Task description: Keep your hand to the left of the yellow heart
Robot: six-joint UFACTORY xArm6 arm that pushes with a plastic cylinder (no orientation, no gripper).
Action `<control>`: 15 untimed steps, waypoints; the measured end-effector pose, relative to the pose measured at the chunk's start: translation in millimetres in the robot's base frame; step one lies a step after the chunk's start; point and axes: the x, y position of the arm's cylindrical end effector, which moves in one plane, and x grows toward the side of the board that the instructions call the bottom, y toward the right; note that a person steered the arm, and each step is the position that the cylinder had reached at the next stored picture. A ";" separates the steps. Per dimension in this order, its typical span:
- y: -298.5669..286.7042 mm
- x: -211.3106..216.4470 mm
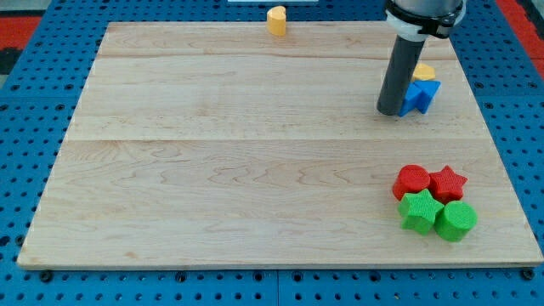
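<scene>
The yellow heart (276, 19) stands at the top edge of the wooden board (238, 161), a little right of centre. My tip (390, 111) is on the board at the right, far to the right of and below the heart. It touches the left side of a pair of blue blocks. A second yellow block (424, 71) lies just behind the blue ones, partly hidden by the rod.
At the lower right sits a tight cluster: a red round block (412, 180), a red star (448, 182), a green star (419, 211) and a green round block (456, 220). Blue pegboard surrounds the board.
</scene>
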 end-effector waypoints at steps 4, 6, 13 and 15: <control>-70.9 -151.9; -71.7 -199.8; -160.7 -69.1; -399.9 -148.8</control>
